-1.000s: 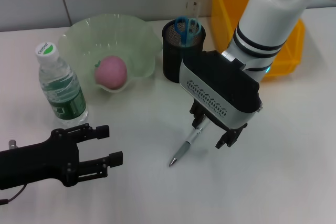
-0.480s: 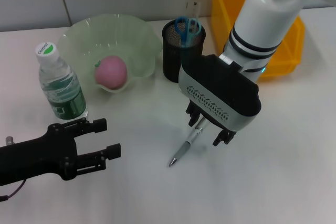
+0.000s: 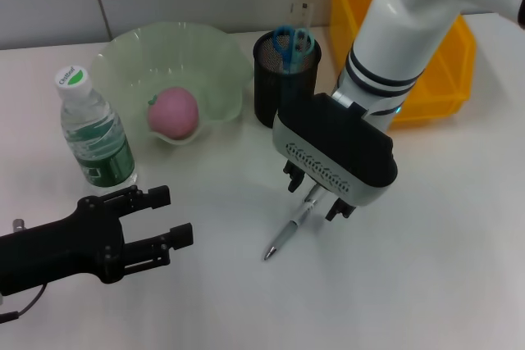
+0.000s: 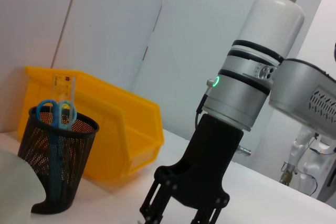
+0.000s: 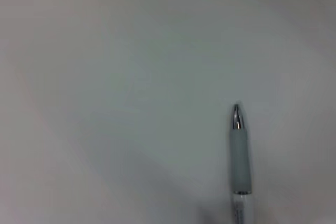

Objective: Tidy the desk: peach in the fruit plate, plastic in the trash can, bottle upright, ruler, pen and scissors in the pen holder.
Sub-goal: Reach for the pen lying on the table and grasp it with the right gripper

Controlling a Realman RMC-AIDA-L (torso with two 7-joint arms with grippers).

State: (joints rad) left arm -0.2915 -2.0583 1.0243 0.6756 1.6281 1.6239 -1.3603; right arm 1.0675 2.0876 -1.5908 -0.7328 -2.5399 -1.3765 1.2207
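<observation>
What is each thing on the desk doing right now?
pen: lying on the desk, under the right gripper
right gripper: open, straddling the pen
left gripper: open, empty
bottle: upright, capped
peach: in the fruit plate
scissors: standing in the pen holder

Right gripper [image 3: 316, 197] low, left gripper [image 3: 168, 223] open

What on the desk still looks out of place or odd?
Only the pen: it lies flat on the table, not in the holder. The right gripper is over its rear end. The bottle stands upright, and the peach is in the plate.
</observation>
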